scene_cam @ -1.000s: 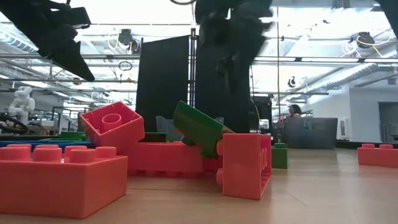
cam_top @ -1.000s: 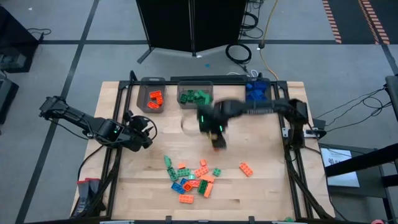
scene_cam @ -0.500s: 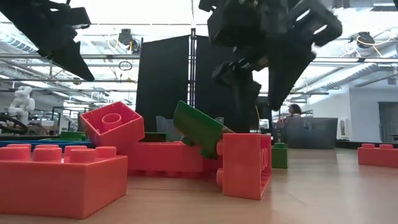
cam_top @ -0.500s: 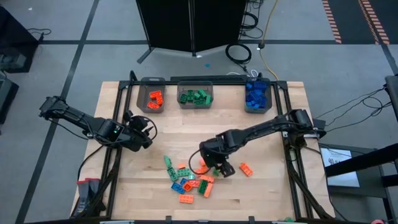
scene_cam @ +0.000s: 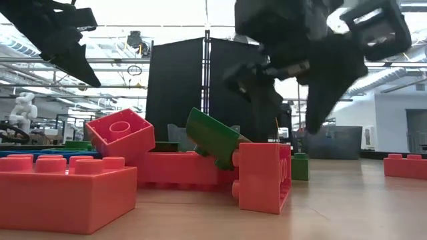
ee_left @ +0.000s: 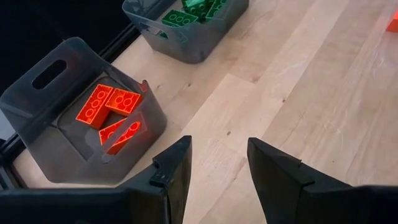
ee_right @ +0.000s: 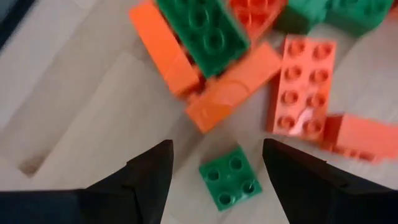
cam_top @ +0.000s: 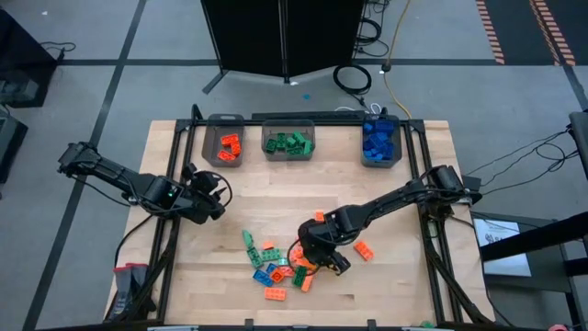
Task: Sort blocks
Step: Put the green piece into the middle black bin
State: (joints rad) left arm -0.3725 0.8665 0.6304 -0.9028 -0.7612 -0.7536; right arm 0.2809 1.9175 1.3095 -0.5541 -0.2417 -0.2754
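1. Blocks [cam_top: 280,262]: loose heap of orange, green and blue studded bricks lying on the near middle of the worktop [cam_top: 404,285]; one orange brick [cam_top: 364,250] lies apart, just right of the heap.
2. Small green square block [ee_right: 231,177]: four studs, flat on the wood at the heap's edge, sitting between the right pincer's two fingers; whether they touch it cannot be told.
3. Right pincer [cam_top: 317,259]: lowered over the heap's right side, fingers spread, nothing pinched.
4. Orange bin [cam_top: 225,142]: back left of the worktop, holding a few orange bricks.
5. Green bin [cam_top: 289,141]: back middle, just beside the orange bin, holding green bricks.
6. Blue bin [cam_top: 379,141]: back right, holding blue bricks.
7. Left pincer [cam_top: 213,200]: at the worktop's left side, well apart from the heap, fingers spread and empty, facing the orange and green bins.
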